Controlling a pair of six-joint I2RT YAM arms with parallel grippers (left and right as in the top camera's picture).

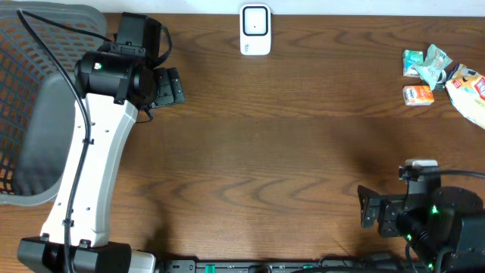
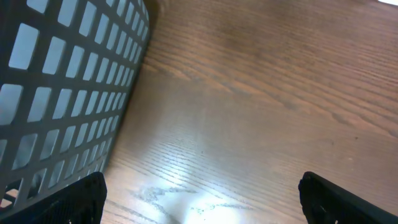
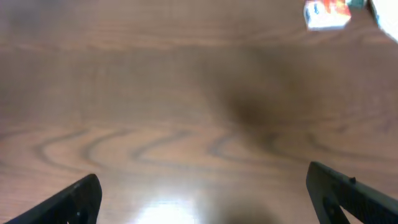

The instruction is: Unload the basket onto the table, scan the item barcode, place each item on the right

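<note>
**Item packets (image 1: 428, 72) lying at the counter's (image 1: 265, 152) far-right corner**

Left hand (image 1: 178, 86) is hovering beside the basket (image 1: 23, 114), spread wide and empty; scanner (image 1: 255, 30) is standing mid-rear; right hand (image 1: 365, 206), also wide and empty, is hovering well apart from the packets.

Bright, even overhead light; white glare patches on the table (image 3: 186, 124) in both wrist views, the right one soft and blurry

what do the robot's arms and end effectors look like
The left arm has a long white link with black joint housings, a small green mark on one, and a black cable running along it. The right arm is black with a green light and a small white part. The left end effector and right end effector have black, blocky fingers.
</note>
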